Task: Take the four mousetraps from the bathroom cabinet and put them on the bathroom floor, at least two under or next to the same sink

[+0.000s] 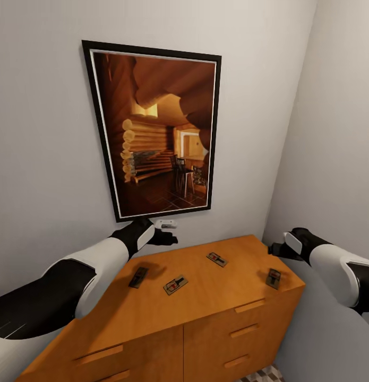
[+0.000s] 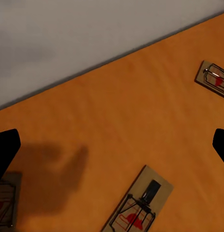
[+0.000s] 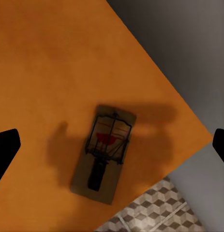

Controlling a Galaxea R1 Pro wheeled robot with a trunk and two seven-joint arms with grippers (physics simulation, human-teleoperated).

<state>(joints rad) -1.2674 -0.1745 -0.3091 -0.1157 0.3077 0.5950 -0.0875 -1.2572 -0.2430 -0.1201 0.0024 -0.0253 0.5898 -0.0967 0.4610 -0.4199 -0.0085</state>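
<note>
Wooden cabinet (image 1: 205, 302) carries four mousetraps (image 1: 175, 285); both pincers (image 1: 171, 237) (image 1: 274, 249) hover wide open, empty.

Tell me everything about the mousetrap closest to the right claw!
That mousetrap is a small flat rectangle that looks like brown wood, carrying thin dark wire and a red patch. It lies flat on top of the orange-brown cabinet, near the right front corner, apart from the other traps. The right claw hovers open above it without touching it. Patterned floor tiles show below the cabinet's edge.
</note>
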